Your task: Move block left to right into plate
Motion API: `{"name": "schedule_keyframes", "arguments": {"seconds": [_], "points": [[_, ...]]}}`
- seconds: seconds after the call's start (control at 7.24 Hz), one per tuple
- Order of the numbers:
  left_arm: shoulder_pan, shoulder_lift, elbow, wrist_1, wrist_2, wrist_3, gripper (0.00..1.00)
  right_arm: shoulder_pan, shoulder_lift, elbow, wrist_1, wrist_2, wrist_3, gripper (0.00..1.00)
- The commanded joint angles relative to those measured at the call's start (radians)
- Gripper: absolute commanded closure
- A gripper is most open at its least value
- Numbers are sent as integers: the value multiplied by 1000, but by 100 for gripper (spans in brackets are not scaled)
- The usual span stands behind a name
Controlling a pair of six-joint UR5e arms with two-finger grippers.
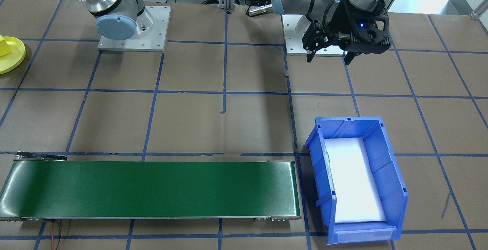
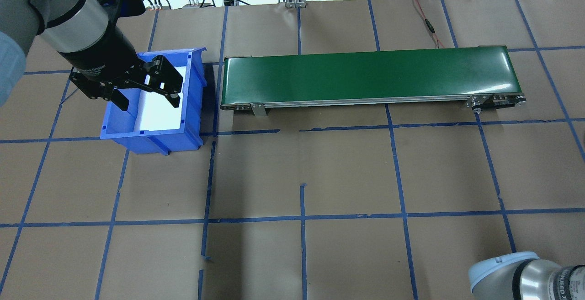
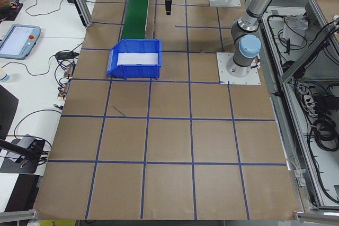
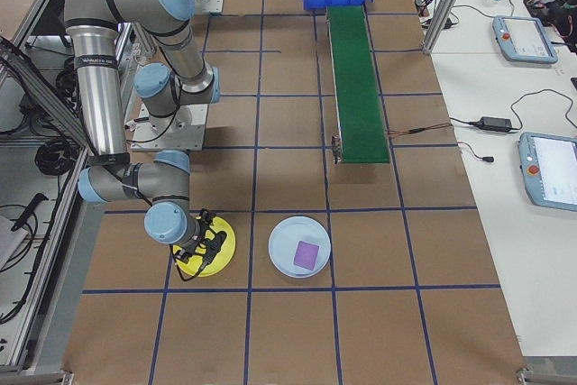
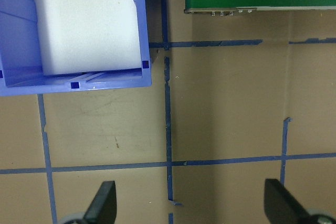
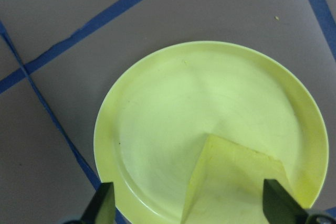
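A yellow foam block rests inside the round yellow plate, toward its near rim. My right gripper hovers low over the plate, open, with its fingers on either side of the block. From the front, the block and plate show at the far left edge. The exterior right view puts the right gripper directly over the plate. My left gripper hangs open and holds nothing above bare table beside the blue bin; the front view also shows the left gripper.
The blue bin holds a white foam pad. A long green conveyor belt runs beside it. A pale round plate with a purple block lies next to the yellow plate. Blue tape lines grid the brown table.
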Motion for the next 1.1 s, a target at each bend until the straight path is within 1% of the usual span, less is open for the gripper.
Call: {"name": "schedule_keyframes", "arguments": {"seconds": [0.0,0.14,0.28,0.41,0.55,0.69,0.83,0.97], "points": [[1,-1,-1,-1,1,0,0,140,-56,-74,78,-9,12,0],[1,-1,-2,-1,1,0,0,246,-113,-156,159,-11,38,0],[1,-1,-1,1,1,-1,0,343,-174,-231,251,-11,123,0],[1,-1,-1,-1,1,-3,0,420,-217,-270,297,-12,200,0],[1,-1,-1,1,-1,-1,0,495,-268,-286,317,-14,275,0],[1,-1,-1,1,-1,-1,0,561,-329,-286,350,-18,299,0],[1,-1,-1,1,1,-1,0,592,-359,-286,370,-2,294,0],[1,-1,-1,1,1,-3,0,592,-359,-289,380,0,294,0]]}}
